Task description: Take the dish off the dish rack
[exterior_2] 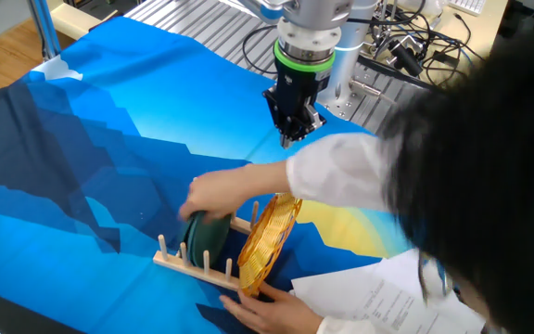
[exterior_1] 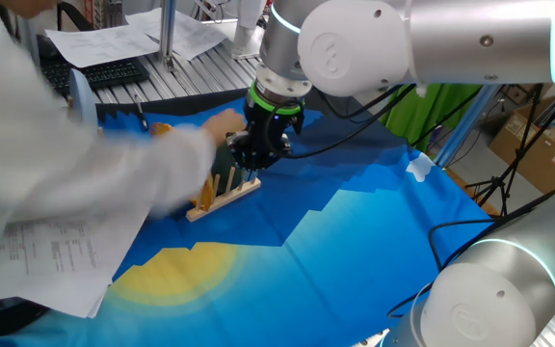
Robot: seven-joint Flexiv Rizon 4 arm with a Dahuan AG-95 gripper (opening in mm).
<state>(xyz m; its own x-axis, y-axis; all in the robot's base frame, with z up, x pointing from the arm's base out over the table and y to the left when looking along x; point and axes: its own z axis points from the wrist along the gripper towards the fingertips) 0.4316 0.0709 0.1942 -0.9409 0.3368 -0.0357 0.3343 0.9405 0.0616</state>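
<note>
**One gripper aloft, two human hands at the rack**

Your gripper (exterior_2: 292, 139) hangs above the blue cloth (exterior_2: 109, 158), clear of every object, fingers pointing down. Its jaws are together; nothing is seen between them.

Below and in front of it, a person in white sleeves is reaching over the table. One hand (exterior_2: 213, 194) rests over the dark green plate (exterior_2: 206, 238), and the other hand (exterior_2: 265, 309) is at the lower edge of the dish (exterior_2: 269, 243). The dish stands on edge, tilted, in the dish rack (exterior_2: 193, 266), just beside the green plate, which stands in the same rack.

From the one fixed view the person's blurred arm (exterior_1: 114, 164) covers part of the dish rack (exterior_1: 227, 198); its near rail and pegs show.

A printed paper sheet (exterior_2: 378, 297) lies on the cloth near the person.
</note>
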